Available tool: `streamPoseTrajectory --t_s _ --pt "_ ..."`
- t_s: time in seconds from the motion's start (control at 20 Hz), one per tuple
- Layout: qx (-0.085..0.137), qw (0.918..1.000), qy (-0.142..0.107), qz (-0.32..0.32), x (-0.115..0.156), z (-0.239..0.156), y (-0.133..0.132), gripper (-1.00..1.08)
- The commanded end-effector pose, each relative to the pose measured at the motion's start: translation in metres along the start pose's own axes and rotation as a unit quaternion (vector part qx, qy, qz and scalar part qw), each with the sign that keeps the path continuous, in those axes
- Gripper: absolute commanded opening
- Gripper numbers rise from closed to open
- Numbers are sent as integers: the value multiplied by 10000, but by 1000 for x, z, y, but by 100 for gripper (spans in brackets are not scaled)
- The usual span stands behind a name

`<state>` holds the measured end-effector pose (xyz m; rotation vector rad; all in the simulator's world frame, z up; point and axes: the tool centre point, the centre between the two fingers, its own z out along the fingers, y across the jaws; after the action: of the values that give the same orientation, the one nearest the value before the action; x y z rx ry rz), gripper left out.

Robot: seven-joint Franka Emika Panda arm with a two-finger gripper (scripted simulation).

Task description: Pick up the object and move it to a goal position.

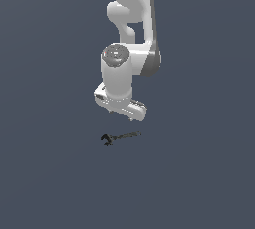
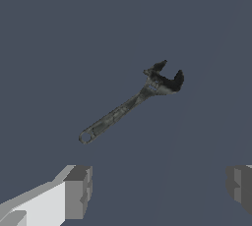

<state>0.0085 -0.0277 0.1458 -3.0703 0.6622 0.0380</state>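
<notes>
Trouble looks likely: the gripper (image 2: pixel 156 190) hangs spread wide above the wrench (image 2: pixel 129 103), so thin its fingers could pinch past it.

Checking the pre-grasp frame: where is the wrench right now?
The wrench lies flat on the grey floor, just below the open gripper in the exterior view, hooked end toward that view's left, untouched.

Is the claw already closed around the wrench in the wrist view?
No. The wrench lies free on the surface, and the claw stands open with its fingers wide apart, not touching it.
</notes>
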Motion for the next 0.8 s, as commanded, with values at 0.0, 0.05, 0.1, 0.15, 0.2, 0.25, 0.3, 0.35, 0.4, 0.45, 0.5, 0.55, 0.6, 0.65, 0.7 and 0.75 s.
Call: streamPoseTrajectory --t_s 0.0,0.05,0.1,0.15,0.2,0.25,0.3,0.35,0.4,0.45,0.5,0.55,0.6,0.65,0.7,0.75 --pt "12 9993 0 365 3 6 -2 100" --pt "16 9987 -1 508 5 8 -2 100" --pt "19 9979 -1 651 6 10 -3 100" --pt "23 9968 -1 794 7 13 -3 100" --pt "27 9956 0 936 9 15 -4 100" --pt "30 9942 0 1078 10 17 -4 100" --pt "33 9925 0 1220 11 20 -5 100" --pt "35 9907 1 1362 13 22 -6 100" --pt "38 9886 2 1503 14 24 -6 100" --pt "41 9864 3 1643 15 27 -7 100" --pt "43 9840 4 1783 17 29 -7 100" --pt "45 9813 5 1923 18 32 -8 100" --pt "47 9785 7 2062 19 34 -8 100" --pt "49 9755 8 2201 20 36 -9 100" --pt "51 9722 10 2339 22 39 -9 100" --pt "52 9688 12 2477 23 41 -10 100"
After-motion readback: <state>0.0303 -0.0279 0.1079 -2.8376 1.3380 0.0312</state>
